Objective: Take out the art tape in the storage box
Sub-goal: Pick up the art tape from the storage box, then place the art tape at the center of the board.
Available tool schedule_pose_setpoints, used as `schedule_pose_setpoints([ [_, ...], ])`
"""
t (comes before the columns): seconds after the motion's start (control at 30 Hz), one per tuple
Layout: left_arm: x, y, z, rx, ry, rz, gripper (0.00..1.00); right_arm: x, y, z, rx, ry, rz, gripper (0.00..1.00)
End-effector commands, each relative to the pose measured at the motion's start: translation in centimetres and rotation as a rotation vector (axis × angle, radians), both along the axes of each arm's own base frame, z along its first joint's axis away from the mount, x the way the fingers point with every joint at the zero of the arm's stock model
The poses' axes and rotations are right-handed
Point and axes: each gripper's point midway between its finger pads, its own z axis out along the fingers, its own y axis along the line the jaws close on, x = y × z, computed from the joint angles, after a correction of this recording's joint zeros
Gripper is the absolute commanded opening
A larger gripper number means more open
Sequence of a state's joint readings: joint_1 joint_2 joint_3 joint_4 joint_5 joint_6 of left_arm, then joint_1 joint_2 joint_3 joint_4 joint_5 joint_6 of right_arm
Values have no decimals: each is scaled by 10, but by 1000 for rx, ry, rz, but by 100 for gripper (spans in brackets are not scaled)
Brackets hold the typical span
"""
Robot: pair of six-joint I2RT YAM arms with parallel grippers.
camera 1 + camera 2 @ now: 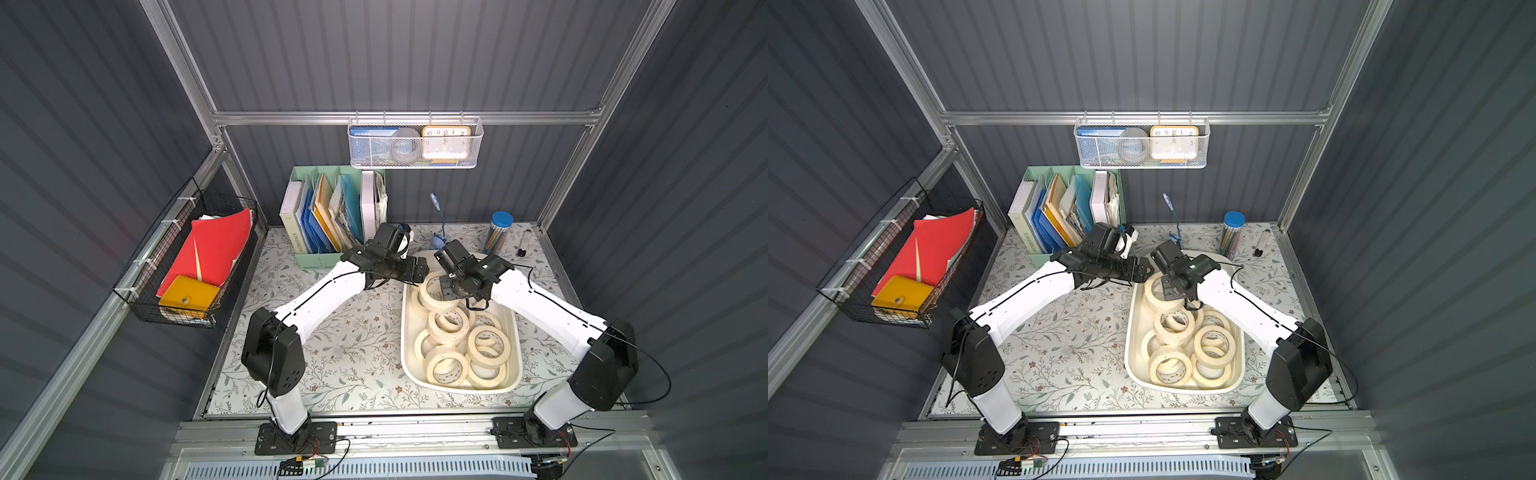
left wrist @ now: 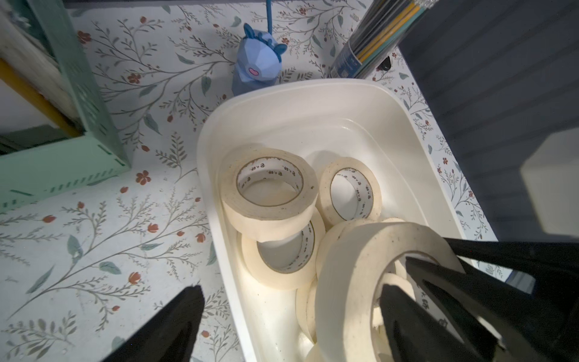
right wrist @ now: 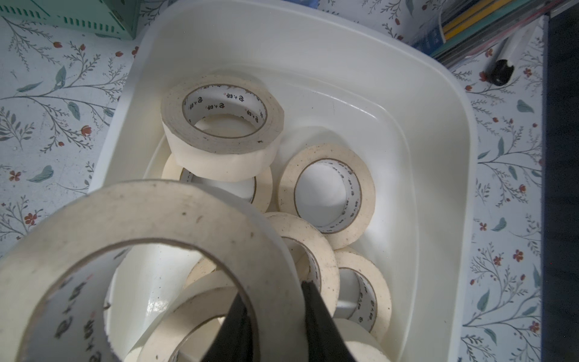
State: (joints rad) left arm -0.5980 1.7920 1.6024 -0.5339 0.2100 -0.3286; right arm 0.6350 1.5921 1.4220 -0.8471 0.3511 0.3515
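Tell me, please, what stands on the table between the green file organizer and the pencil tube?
A small blue figurine stands there on the flowered table, just beyond the storage box's far rim. The left wrist view shows it plainly.

Glossy plastic storage box [image 3: 438, 141], matt papery art tape [image 3: 219, 160].

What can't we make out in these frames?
- How many tape rolls: lower ones are buried under upper ones in the box; the right arm covers its far end in both top views.
- Core print: too small in both top views.
- Clock hands: veiled by basket mesh, both top views.
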Motion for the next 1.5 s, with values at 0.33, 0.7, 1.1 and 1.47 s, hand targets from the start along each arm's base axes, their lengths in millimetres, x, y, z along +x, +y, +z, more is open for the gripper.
schedule_pose_setpoints([
  [0.33, -9, -9, -39, 43, 107, -47, 74, 5, 7, 10, 49, -58, -17, 0],
  [0.7, -1, -16, -54, 26, 127, -26, 20, -2, 24, 12, 183, -68, -28, 0],
  [1.1, 1, 9, -42, 102, 60, 51, 5, -9, 18, 53, 278, -175, -39, 62],
  [1.47, 20, 117, 15, 108, -51, 347, 0, -14, -22, 90, 224, -244, -95, 67],
])
